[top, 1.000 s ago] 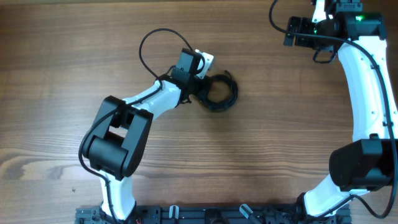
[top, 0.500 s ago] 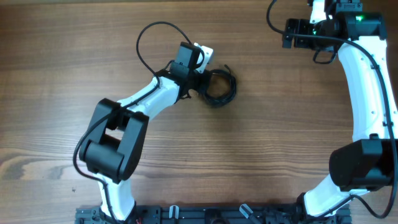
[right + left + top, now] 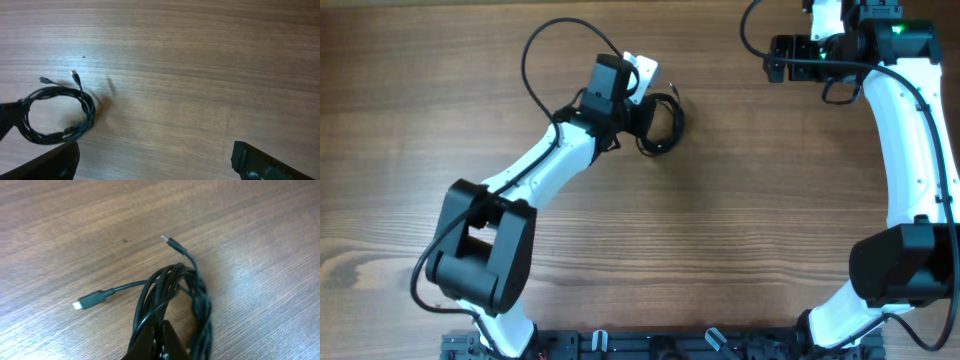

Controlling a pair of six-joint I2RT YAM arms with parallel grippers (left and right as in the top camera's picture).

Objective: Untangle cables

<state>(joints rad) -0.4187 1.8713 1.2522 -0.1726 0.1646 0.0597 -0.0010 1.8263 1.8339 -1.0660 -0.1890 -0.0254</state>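
The cables are thin black cords bunched into a small coil at the table's upper middle. My left gripper sits at the coil's left edge, shut on some of its strands. In the left wrist view the cables loop out ahead of the closed fingers, with one plug end lying to the left and another plug end farther off. My right gripper hangs open at the top right, well away from the coil. The right wrist view shows the cables far left of its spread fingers.
Bare wooden table surrounds the coil. A thick black arm wire loops above the left arm. The arm bases stand along the front edge.
My left gripper has lifted the coil up from the table. The right gripper has drifted slightly left and stays open.
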